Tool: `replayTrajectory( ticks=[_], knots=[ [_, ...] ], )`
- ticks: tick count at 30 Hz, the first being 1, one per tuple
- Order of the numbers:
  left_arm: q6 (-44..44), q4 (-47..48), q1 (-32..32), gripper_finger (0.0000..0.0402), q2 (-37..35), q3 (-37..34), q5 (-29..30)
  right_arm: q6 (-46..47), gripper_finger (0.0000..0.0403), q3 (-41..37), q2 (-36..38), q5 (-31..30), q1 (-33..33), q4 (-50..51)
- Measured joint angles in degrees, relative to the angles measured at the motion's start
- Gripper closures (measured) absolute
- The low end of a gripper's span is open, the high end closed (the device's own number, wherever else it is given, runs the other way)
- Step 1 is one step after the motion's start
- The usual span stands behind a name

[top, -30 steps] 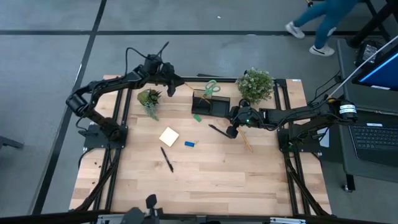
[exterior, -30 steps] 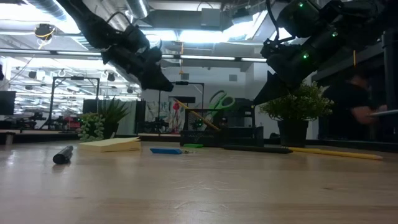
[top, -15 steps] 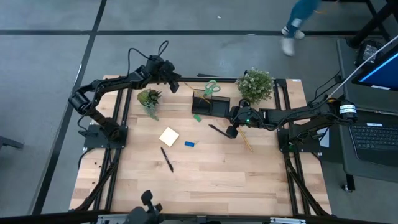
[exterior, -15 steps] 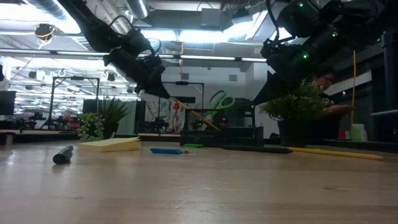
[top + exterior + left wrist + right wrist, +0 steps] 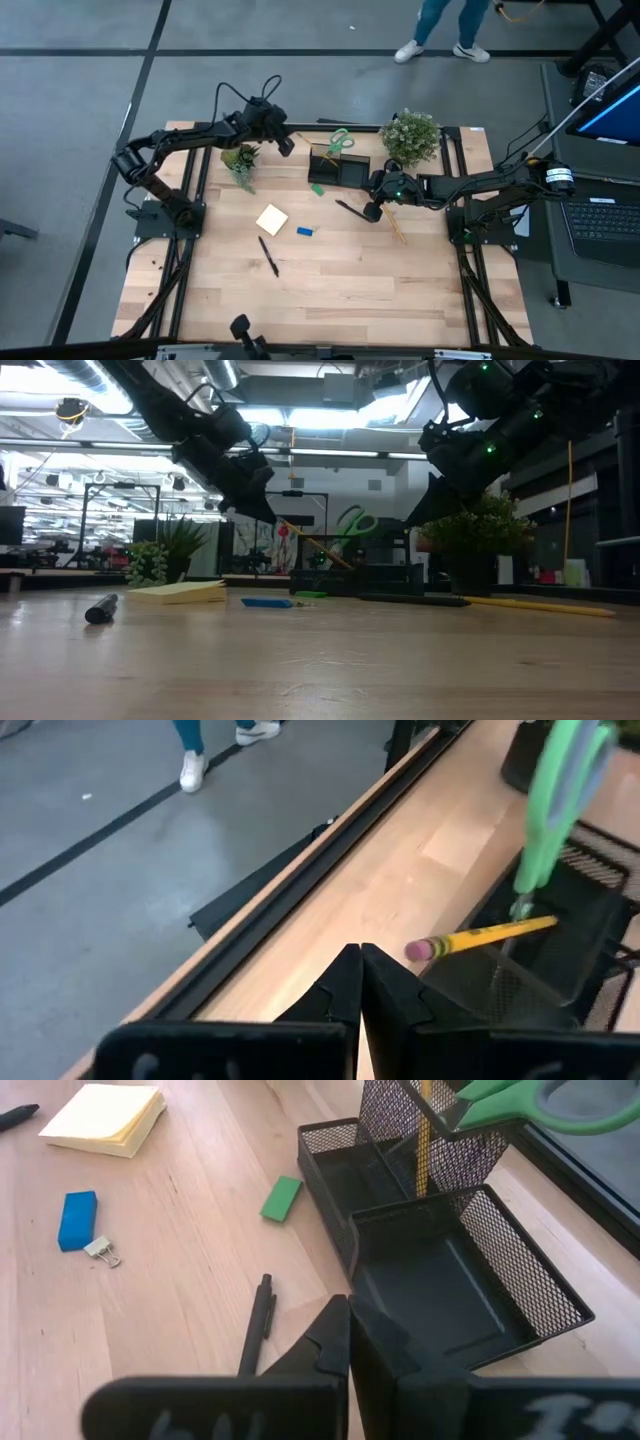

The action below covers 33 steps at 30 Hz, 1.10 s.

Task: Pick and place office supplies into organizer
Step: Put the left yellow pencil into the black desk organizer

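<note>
The black mesh organizer (image 5: 338,168) stands at the table's far middle. Green-handled scissors (image 5: 555,790) and a pencil (image 5: 480,935) stick out of its taller section, and the pencil leans with its pink eraser end toward my left gripper (image 5: 288,145). That gripper hovers shut and empty just left of the organizer, its tips (image 5: 360,960) close to the eraser end but apart from it. My right gripper (image 5: 372,212) hangs shut and empty above the table, right of a black pen (image 5: 255,1330) that lies in front of the organizer.
On the table lie a yellow sticky-note pad (image 5: 272,219), a blue eraser (image 5: 305,231), a green eraser (image 5: 317,188), a second black pen (image 5: 268,256), a pencil (image 5: 397,227) and a small binder clip (image 5: 98,1250). Potted plants (image 5: 240,160) (image 5: 411,135) flank the organizer. A person walks beyond the far edge.
My left gripper has moved toward the table's right and a little toward its near edge, closer to the organizer. The pencil and scissors in the organizer have stayed put. The person beyond the table has walked leftward.
</note>
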<state>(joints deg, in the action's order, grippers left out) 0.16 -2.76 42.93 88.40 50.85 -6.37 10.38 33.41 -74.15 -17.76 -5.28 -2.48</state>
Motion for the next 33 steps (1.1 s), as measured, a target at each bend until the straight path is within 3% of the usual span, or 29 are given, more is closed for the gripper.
replayTrajectory(
  ticks=[8, 21, 33],
  knots=[
    [-1.15, -2.65, -0.47, 0.0400, 4.51, 0.00, 0.80, 1.31, 0.0394, 0.00, 0.00, 0.04, 0.00, -0.04],
    [-3.48, -8.69, -0.59, 0.0400, 5.20, 0.02, -8.89, 1.06, 0.0394, 0.00, 0.00, 0.04, 0.00, 0.02],
    [-2.51, -16.32, -4.52, 0.0400, 5.16, 0.04, -12.28, 1.00, 0.0394, 0.00, 0.00, 0.04, 0.02, 0.02]
  ],
)
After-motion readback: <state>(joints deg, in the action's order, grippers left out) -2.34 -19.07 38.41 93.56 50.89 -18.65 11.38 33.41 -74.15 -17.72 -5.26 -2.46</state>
